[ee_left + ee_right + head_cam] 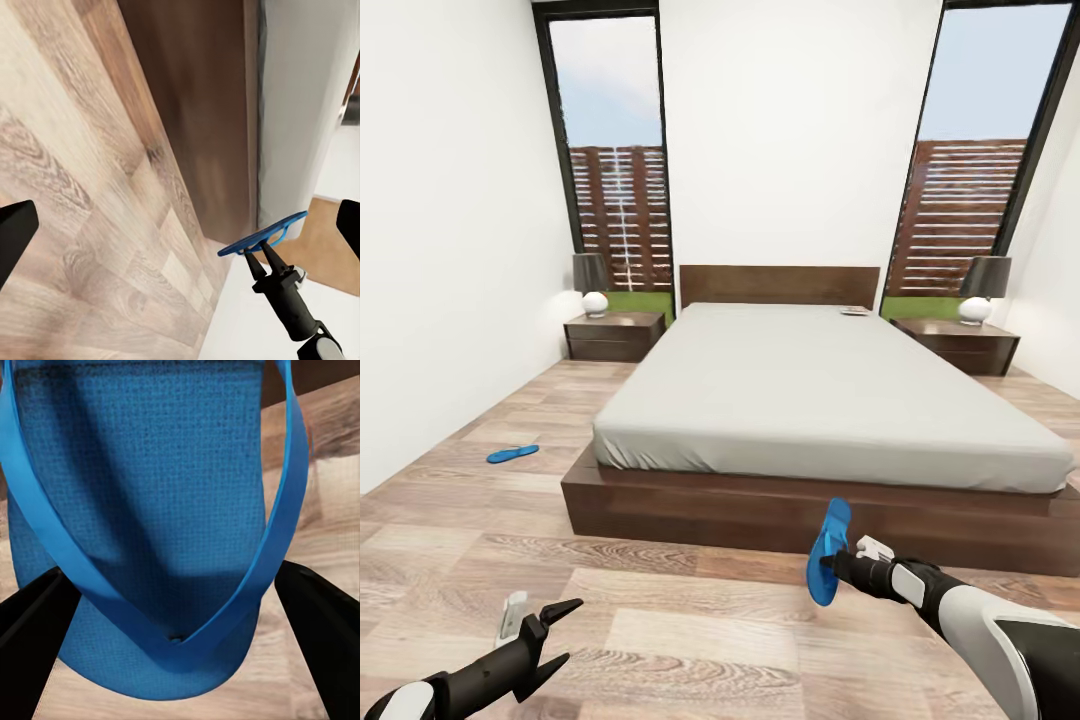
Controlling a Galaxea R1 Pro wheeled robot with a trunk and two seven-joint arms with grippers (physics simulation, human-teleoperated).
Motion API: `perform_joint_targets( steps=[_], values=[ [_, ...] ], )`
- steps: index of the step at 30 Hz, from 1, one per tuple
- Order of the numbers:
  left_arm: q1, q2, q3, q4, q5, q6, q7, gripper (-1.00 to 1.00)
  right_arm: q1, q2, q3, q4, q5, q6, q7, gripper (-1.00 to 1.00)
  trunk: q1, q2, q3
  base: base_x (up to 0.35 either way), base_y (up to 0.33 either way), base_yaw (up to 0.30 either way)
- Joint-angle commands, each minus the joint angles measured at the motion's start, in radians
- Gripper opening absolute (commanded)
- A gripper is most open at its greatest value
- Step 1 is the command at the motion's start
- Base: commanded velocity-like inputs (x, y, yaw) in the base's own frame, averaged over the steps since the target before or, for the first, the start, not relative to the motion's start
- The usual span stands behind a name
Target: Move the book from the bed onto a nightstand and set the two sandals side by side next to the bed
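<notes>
Over on the left, the second bright blue flat flip-flop (512,453) is lying on the light wood-plank floor (660,640) near the white wall, well apart from the bed's left side. The left gripper (565,634) hangs low over the floor with its black fingers spread and nothing in them. Moving right, the big low dark-brown platform bed with the smooth grey mattress (830,400) fills the middle, and the small thin paperback book (854,311) sits up by the headboard on the right, close to the right dark-brown glossy nightstand (960,345). Then the right gripper (834,563) has the other blue flip-flop (827,553) clamped, dangling on edge near the bed's foot. Looks like a pinch on the straps with the sole hanging free, so a quick swing could probably let it twist or slip out and land crooked, not lined up beside its mate.
</notes>
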Motion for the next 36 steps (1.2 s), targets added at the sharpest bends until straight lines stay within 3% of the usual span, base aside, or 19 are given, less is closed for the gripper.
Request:
perform_joint_targets(
  steps=[1,36],
  values=[
    [-0.001,0.0,0.002,0.001,-0.008,0.004,-0.009,1.0,-0.002,0.0,-0.005,0.002,-0.007,0.004,0.003,-1.0,0.0,0.0,-0.001,0.0,0.288,0.001],
    [-0.001,0.0,0.003,0.007,-0.008,0.004,-0.009,1.0,-0.002,0.013,-0.007,0.002,-0.008,0.004,0.003,-1.0,0.0,0.0,-0.001,0.0,0.288,0.0]
  ],
)
